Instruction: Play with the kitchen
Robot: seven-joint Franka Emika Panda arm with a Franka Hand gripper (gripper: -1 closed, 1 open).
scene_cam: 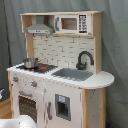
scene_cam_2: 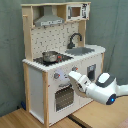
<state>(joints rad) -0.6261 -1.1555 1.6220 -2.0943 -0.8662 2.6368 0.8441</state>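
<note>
The kitchen [scene_cam: 60, 70] fills most of both exterior views, a tall white and light-wood toy unit standing before a grey curtain [scene_cam: 115, 50]. In the second exterior view it occupies the upper left and centre of the frame, resting on a wooden floor [scene_cam_2: 20, 120].

The robot arm [scene_cam_2: 102, 89] enters from the lower right of the second exterior view, its white body reaching up-left toward the kitchen's front, in front of the lower cabinet. Its claw [scene_cam_2: 71, 75] sits just at the panel beside the knobs [scene_cam_2: 56, 76], above the windowed oven door [scene_cam_2: 62, 98]; whether the claw is wide or narrow cannot be told.

On the worktop, the grey sink [scene_cam: 72, 74] lies at centre with the black faucet [scene_cam: 84, 60] behind it. A metal pot [scene_cam: 31, 62] stands on the black hob [scene_cam: 42, 67]. At the top are the hood [scene_cam: 39, 29] and the small microwave [scene_cam: 72, 23].
</note>
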